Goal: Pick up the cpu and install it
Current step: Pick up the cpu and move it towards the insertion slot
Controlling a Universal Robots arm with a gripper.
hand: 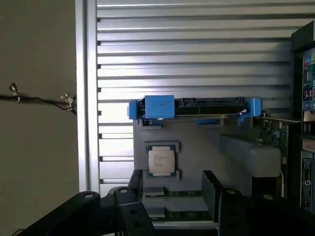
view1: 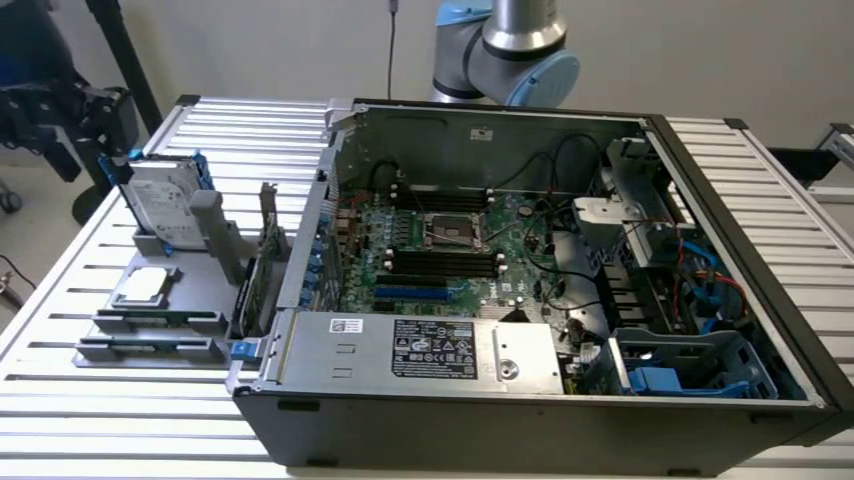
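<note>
- Slatted table [view1: 94,420]: its near edge lies closest to the exterior camera. It carries the case and the fixture with its parts.
- Computer case [view1: 534,430]: lies open on its side, from the table's middle to the edge at the exterior view's right. The motherboard socket [view1: 454,232] stands bare, so the install is not yet done.
- Robot arm [view1: 514,50]: rises behind the table's far edge.
- Grey fixture [view1: 200,275]: sits near the table edge at the exterior view's left, just beside the case.
- Hard drive [hand: 192,107]: stands on edge in a blue frame at the fixture's far end.
- Gripper [hand: 173,196]: hangs above the fixture, jaws apart and empty, touching nothing.
- Cpu [hand: 161,162]: lies flat in its fixture pocket, silver top up, between the hard drive and the fixture's near slots. In the wrist view it sits closer to one finger than the other.
- Step in hand, as judged: the approach for the pick.
- Requirement, as judged: centre the jaws over the cpu and keep them square to its edges. The chip is thin, so the fingers must reach its rim without striking the pocket.
</note>
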